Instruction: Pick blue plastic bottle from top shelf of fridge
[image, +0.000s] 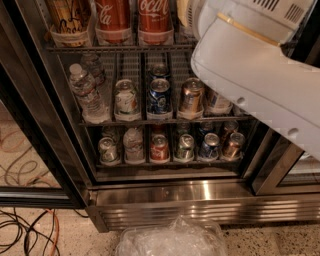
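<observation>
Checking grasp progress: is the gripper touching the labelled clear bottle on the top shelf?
Cannot tell. In the camera view the white arm fills the upper right and the gripper is out of sight; the clear bottle stands at upper left.

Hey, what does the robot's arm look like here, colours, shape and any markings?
The arm is a bulky, smooth white shell with rounded edges. A thin tan seam crosses its upper part, dark vent slots sit near the top, and two small round holes dot its side. No cables show on it. The gripper is not in view, somewhere past the picture's top edge.
</observation>
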